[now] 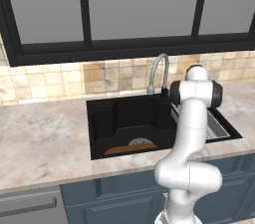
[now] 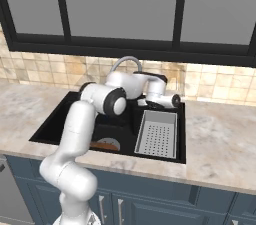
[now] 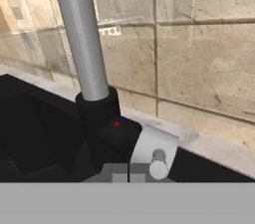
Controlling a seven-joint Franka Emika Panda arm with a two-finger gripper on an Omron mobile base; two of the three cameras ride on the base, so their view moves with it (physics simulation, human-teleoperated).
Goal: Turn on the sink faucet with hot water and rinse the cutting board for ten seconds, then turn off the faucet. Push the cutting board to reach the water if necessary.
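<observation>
Nearest the base, the flat orange-brown wooden cutting board [image 1: 130, 149] lies on the floor of the large black rectangular recessed sink [image 1: 102, 118], hard against the front wall at about 6 o'clock in the basin. The grey round drain disc [image 1: 141, 142] sits just behind it, touching or partly overlapped by the board's edge. That puts the board near the front of the bowl, while the spout mouth hangs over the back, toward 12 o'clock. By my reading the board may lie short of where a stream would fall, so a push toward the rear could be needed.

To the board's right, at 3 o'clock, the grey perforated metal strainer tray [image 2: 157, 134] rests in the right part of the sink, clear of the board.

Farther back, the white arm reaches over the basin so that the gripper [image 3: 128, 174] arrives at the base of the tall grey metal gooseneck sink faucet [image 1: 158, 71]. In the hand view the clenched fingertips, holding nothing, sit low at 6 o'clock, just before the faucet's dark base. The small grey side lever handle [image 3: 155, 151] juts out at about 5 o'clock from that base, almost at the tips. Shut jaws suit a nudge better than a pinch, so this looks like the approach for pushing the lever toward hot. No water runs from the spout, so the rinse is not yet begun.

Behind the faucet runs the pale marbled worktop [image 1: 45, 138], then the beige tiled wall [image 1: 64, 78] and the dark-framed window [image 1: 89, 39].
</observation>
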